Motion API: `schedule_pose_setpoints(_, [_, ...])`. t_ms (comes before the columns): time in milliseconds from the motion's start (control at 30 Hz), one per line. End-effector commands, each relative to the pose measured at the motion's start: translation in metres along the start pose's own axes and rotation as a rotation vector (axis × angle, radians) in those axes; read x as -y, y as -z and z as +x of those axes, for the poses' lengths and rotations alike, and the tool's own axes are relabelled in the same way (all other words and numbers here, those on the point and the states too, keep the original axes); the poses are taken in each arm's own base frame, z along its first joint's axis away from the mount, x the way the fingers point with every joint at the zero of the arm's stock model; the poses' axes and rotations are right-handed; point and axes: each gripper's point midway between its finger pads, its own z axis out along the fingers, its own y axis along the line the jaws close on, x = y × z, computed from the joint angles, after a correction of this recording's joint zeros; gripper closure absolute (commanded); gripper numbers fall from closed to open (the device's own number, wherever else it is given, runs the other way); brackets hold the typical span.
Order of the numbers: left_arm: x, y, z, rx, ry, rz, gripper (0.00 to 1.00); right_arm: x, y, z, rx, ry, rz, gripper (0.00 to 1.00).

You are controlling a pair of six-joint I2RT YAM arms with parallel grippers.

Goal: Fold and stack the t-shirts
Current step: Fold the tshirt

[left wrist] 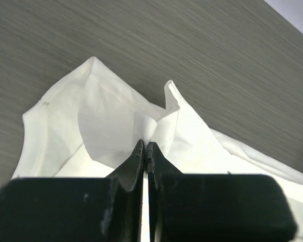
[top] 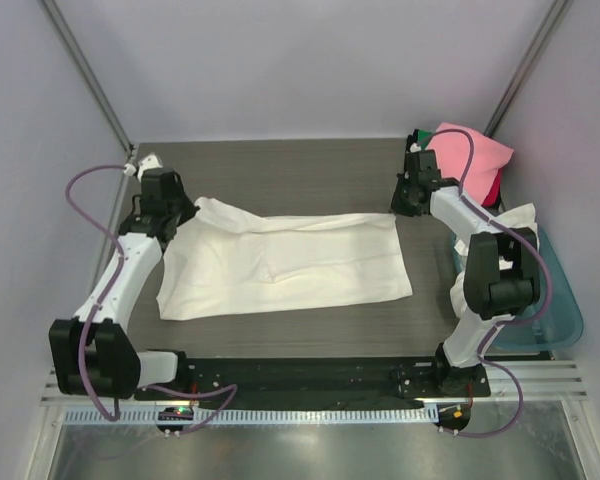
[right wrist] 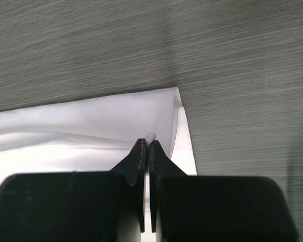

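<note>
So there's one cream-white t-shirt (top: 290, 265) laid out on the dark wood-grain table (top: 310, 165), pretty much dead center between the two arms. Its long axis runs left to right across the table. It reads as a long rectangle that's wider at the left end and tapers a bit toward the right. The left end is the messy one, with a pointed flap and some loose folds bunched up at the far corner. The right end is squared off and neat. Honestly can't tell which end is the collar from these shots.

The left gripper (left wrist: 146, 146) is holding up that rumpled far-left corner. Its fingers are pressed together with a fold of the white fabric pinched between them. The right gripper (right wrist: 148, 143) is doing the same at the far-right corner, clamped tight with a tiny nub of white cloth poking out at the tips. So each arm has one far corner of the shirt. The near edge just lies loose on the table.

Off to the right there's a teal tub (top: 555, 310) beside the right arm. A bit of white cloth (top: 518, 215) is draped over its far rim. Behind that, in the far right corner, a pink t-shirt (top: 475, 150) sits on a small heap, with some red fabric (top: 494, 188) showing under it. That heap is well apart from the spread-out shirt.
</note>
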Motion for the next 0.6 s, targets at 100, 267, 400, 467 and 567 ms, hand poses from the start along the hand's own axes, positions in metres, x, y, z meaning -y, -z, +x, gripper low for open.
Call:
schedule_pose_setpoints(100, [-0.024, 0.039, 0.003, 0.08, 0.055, -0.029, 1.0, 0.002, 0.008, -0.014, 0.072, -0.005, 0.012, 0.99])
schedule_pose_setpoints(267, [-0.051, 0.058, 0.03, 0.069, 0.081, -0.08, 1.0, 0.005, 0.006, -0.008, 0.059, -0.006, 0.021, 0.99])
schedule_pose_setpoints(400, [-0.064, 0.075, 0.045, 0.066, 0.147, -0.101, 1.0, 0.009, 0.005, -0.006, 0.057, -0.011, 0.038, 0.99])
schedule_pose_setpoints(467, [-0.076, 0.082, 0.056, 0.055, 0.2, -0.143, 1.0, 0.012, 0.004, -0.002, 0.049, -0.023, 0.053, 0.99])
schedule_pose_setpoints(567, [-0.09, 0.093, 0.069, 0.066, 0.279, -0.183, 0.97, 0.015, 0.001, 0.008, 0.015, -0.042, 0.065, 0.97])
